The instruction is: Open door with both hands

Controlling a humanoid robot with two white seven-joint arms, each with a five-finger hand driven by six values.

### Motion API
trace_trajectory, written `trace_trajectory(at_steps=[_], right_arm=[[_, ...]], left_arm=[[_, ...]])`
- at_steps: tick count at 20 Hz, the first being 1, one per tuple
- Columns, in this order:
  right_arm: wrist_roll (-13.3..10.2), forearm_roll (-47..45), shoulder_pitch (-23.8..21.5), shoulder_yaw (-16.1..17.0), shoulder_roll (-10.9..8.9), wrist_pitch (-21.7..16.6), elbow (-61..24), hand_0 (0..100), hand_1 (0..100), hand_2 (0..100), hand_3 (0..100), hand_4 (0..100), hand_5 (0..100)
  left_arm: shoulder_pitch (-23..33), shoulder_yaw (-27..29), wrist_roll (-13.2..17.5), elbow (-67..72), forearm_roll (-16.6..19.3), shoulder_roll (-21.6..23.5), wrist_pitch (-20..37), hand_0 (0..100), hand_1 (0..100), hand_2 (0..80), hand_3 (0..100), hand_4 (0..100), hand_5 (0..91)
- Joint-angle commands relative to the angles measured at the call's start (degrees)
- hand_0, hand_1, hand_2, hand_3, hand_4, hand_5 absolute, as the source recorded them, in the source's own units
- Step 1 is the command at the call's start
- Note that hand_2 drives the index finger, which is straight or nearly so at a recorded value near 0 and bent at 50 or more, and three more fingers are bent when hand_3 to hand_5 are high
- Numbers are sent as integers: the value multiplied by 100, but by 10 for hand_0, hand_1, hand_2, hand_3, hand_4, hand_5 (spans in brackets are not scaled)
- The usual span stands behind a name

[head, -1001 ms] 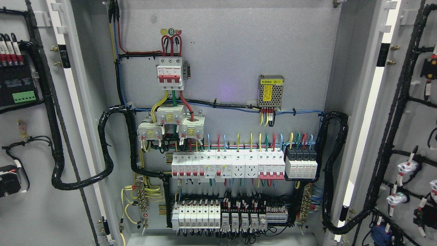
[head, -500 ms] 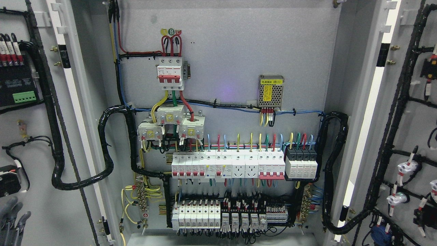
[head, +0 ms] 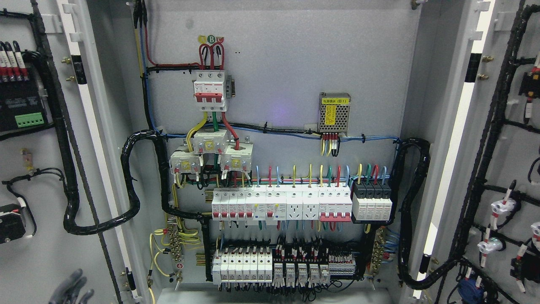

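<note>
The scene was evenly and brightly lit from the front, with only soft shadows cast. A faint purple glare was seen on the grey metal back panel [head: 278, 114]. The grey-fingered left hand [head: 71, 291] was blurred at the near left edge.

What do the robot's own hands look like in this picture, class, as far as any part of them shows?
Only the left hand shows, at the bottom edge. Its fingers are dark grey, slim and rounded, with a smooth matt surface like rubber or plastic. No markings, cables or sleeve can be made out, and the arm behind it is cut off by the frame. The right hand is out of view.
</note>
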State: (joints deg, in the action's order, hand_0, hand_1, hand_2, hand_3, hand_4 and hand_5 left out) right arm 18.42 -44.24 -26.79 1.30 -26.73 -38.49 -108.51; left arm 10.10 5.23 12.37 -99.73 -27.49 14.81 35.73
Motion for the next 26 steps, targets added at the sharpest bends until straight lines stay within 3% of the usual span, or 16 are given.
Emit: trace_trajectory(at_steps=[1,7,13,22,26], right_arm=[[-6,468,121,-956,317,26,664,120,389,0,0,0,0],[-14,759,69,-1343,528,26,1208,120,389,0,0,0,0],[-14,768,-221,-1501,546,8,1709,120,389,0,0,0,0],[21,768,-1143,-1818,537,-88,2035,120,389,0,0,0,0],[21,776,-1600,-1818,537,-97,2193,120,389,0,0,0,0]], left_arm=[[659,-646,2,-415,147,-145,-443,120,389,0,0,0,0],[1054,-919,2,-415,191,-145,-1760,120,389,0,0,0,0],[1564,-910,11,-380,674,-329,-2675,120,389,0,0,0,0],[2653,-848,11,-363,1315,-347,-3818,120,389,0,0,0,0],[3198,-831,11,-319,1465,-338,-4030,120,389,0,0,0,0]])
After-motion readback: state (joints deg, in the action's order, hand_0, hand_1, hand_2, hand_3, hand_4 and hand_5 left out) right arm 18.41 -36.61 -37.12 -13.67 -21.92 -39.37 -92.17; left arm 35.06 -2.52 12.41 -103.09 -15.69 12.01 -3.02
